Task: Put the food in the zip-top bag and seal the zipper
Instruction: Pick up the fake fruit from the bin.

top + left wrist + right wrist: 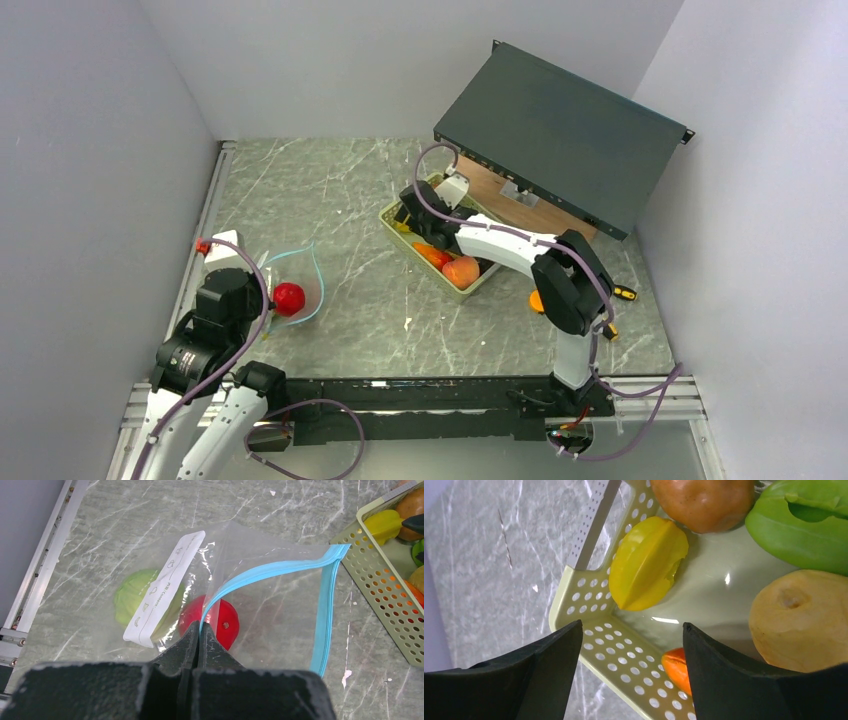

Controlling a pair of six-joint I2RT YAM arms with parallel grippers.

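Pinches the thin teal zipper (280,569) at lower centre in the closed fingers of the left gripper (199,639). Glossy red food (227,625) and ribbed green food (131,597) showing through the clear, floppy zip-top bag (270,615). Spreads the right gripper (632,630) wide over a ridged yellow star fruit (646,562) in the perforated pale-green basket (589,605).
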